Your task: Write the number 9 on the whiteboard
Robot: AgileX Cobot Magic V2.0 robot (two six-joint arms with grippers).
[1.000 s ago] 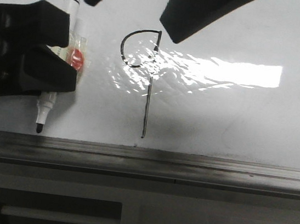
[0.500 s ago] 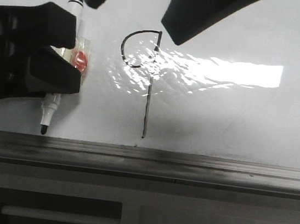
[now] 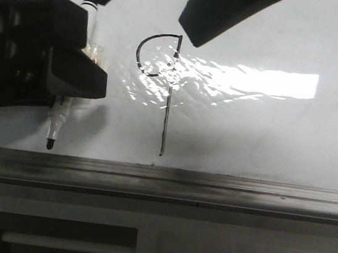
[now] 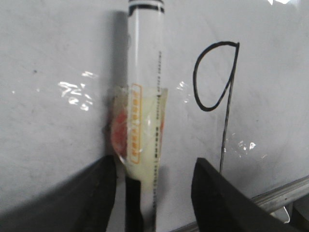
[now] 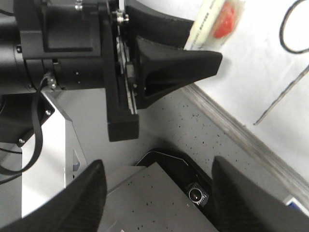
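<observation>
The number 9 (image 3: 164, 126) is drawn in thin black line on the whiteboard (image 3: 268, 133), loop above a long stem. It also shows in the left wrist view (image 4: 227, 121) and the right wrist view (image 5: 285, 99). The white marker pen (image 3: 55, 121) lies left of it, black tip toward the rail. Clear tape with an orange patch (image 4: 123, 130) wraps its barrel. My left gripper (image 3: 94, 57) is open, its jaws astride the marker (image 4: 145, 58), which sits nearer one finger. My right gripper (image 3: 150, 21) is open and empty above the 9's loop.
A grey metal rail (image 3: 211, 188) runs along the board's near edge. Below it is the grey robot base with a dark slot and a camera lens (image 5: 197, 195). A bright glare patch (image 3: 274, 81) lies right of the 9.
My left gripper has moved right and looms larger, now covering more of the marker. The marker has shifted slightly right. The right gripper has barely moved.
</observation>
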